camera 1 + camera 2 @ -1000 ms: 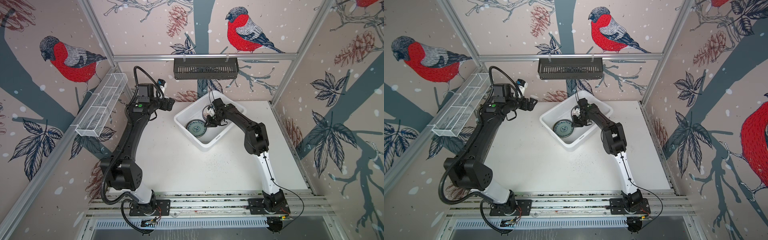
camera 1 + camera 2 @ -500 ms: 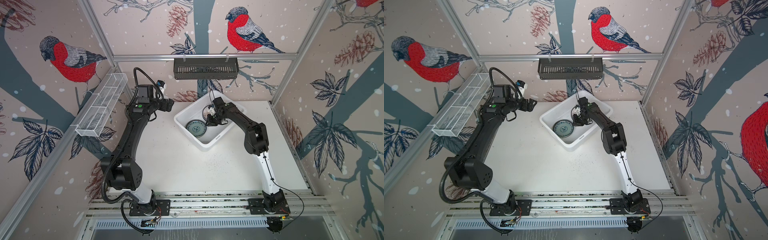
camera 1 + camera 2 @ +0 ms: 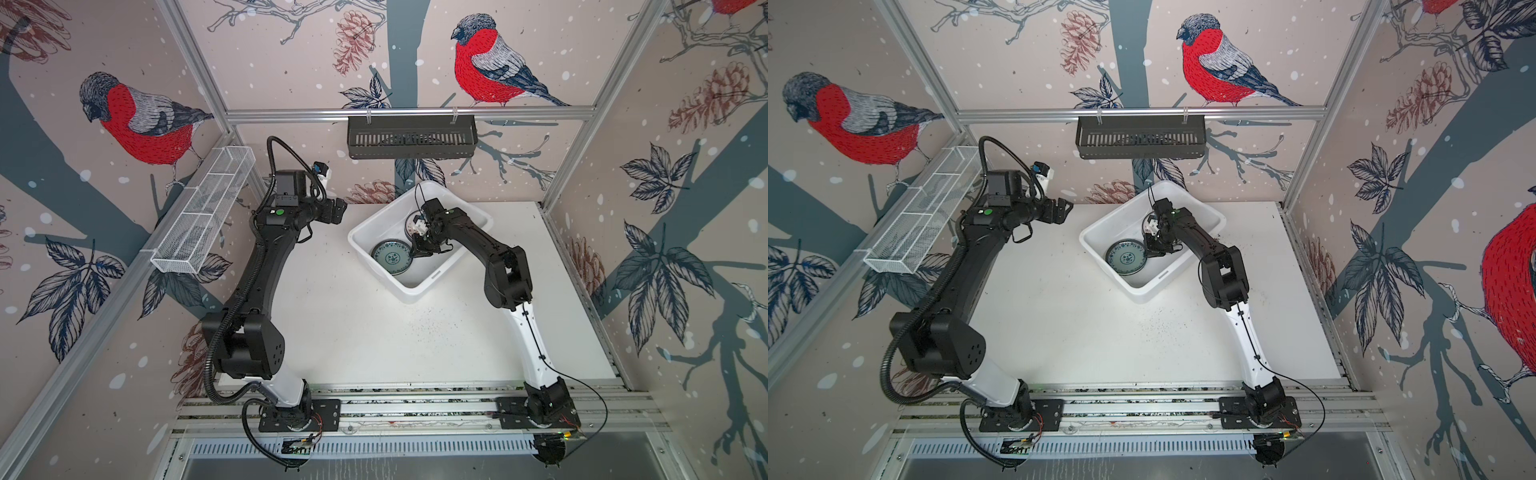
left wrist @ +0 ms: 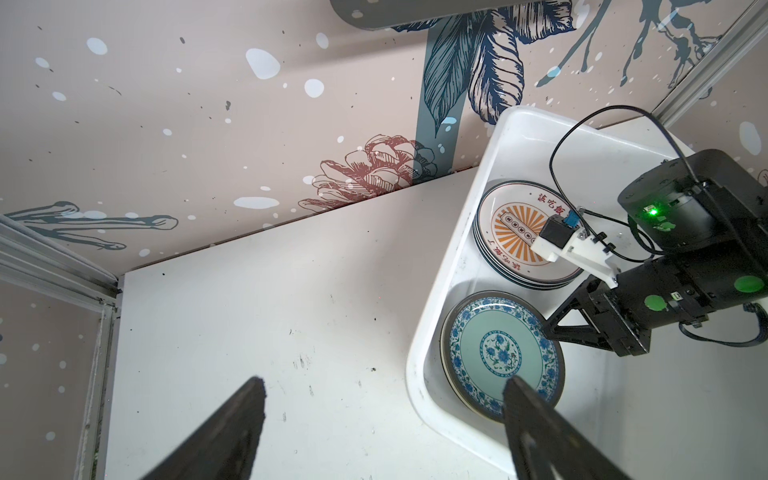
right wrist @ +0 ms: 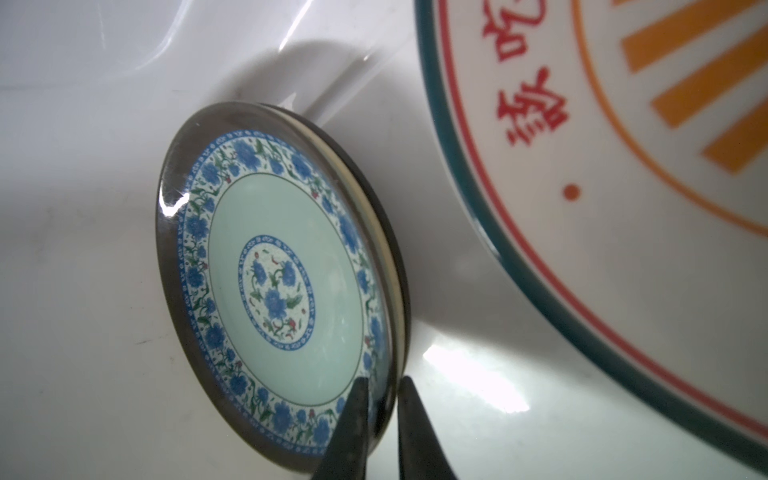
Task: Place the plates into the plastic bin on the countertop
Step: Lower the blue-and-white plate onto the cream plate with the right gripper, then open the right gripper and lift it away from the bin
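Note:
The white plastic bin stands at the back of the countertop. Inside it a teal plate with a blue rim tops a small stack with a cream plate and a black plate under it. A white plate with an orange sunburst tops a second stack beside it. My right gripper reaches into the bin, shut on the teal plate's rim. My left gripper hangs open and empty above the countertop, left of the bin.
A black slotted rack hangs on the back rail above the bin. A white wire-mesh basket is fixed to the left wall. Patterned walls close in three sides. The bin wall lies well below and to the right of my left gripper's fingers.
The right gripper's fingers have drawn together over the teal plate's rim inside the bin. The left arm has hardly moved and stays open.

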`<state>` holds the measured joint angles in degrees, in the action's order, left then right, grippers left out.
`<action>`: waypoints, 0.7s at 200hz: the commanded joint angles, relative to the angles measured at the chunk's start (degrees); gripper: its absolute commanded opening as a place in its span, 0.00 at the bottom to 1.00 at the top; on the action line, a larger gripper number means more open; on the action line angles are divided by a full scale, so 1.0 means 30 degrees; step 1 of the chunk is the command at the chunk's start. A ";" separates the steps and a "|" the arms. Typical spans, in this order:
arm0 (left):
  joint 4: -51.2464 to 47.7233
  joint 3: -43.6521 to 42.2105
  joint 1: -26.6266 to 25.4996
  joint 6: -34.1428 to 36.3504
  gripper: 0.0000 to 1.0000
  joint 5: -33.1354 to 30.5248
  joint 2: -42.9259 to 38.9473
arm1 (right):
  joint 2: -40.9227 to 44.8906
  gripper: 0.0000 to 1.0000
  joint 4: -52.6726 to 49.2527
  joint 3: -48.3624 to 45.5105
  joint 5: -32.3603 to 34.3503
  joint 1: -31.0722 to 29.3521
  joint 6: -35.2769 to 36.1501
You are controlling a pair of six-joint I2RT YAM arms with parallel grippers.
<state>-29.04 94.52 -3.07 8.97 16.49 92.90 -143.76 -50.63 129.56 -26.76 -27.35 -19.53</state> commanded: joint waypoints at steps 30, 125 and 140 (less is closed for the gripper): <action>0.0279 -0.0011 0.0101 -0.0178 0.88 0.0303 0.0145 | -0.0425 0.15 -0.0151 0.0562 -0.0571 -0.0028 -0.0257; 0.0344 0.0101 0.0202 -0.0119 0.89 -0.0156 0.0363 | 0.0357 0.22 -0.0274 0.1352 0.0835 0.0351 -0.0156; 0.0493 0.0351 0.0196 -0.0019 0.91 -0.0796 0.0465 | 0.0759 0.22 0.0013 0.1764 0.1230 0.0554 -0.0230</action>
<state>-28.99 94.54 -2.70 8.86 16.38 93.84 -143.85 -51.18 133.08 -25.85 -26.26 -19.75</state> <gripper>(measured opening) 0.897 0.222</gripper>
